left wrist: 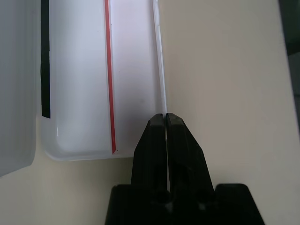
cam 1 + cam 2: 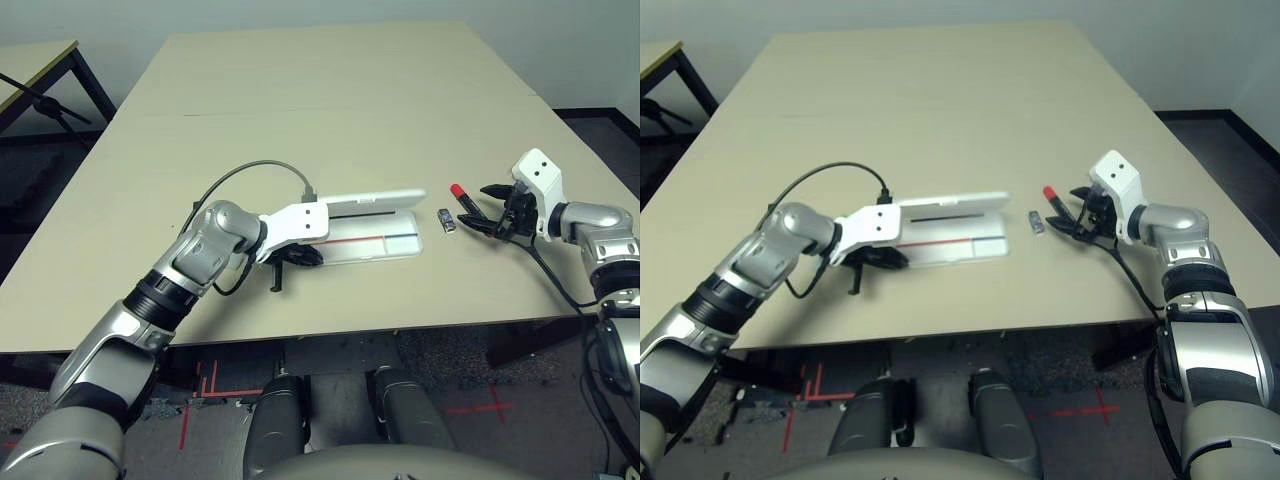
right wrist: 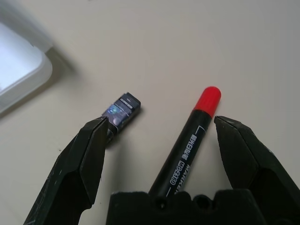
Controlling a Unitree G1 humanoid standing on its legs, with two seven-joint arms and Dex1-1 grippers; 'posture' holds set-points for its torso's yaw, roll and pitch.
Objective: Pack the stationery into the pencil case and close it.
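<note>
Two pincers are in play on the worktop [image 2: 330, 110]. The left pincer [image 1: 165, 123] is clenched tight on the thin front rim of the open pencil case [image 2: 375, 240], which lies near frame centre in the head view, lid raised. Over at the right, the right pincer [image 3: 159, 133] stands spread wide, the red marker [image 3: 190, 143] lying between its fingers and the small dark-and-silver piece [image 3: 121, 110] just beside one fingertip.
</note>
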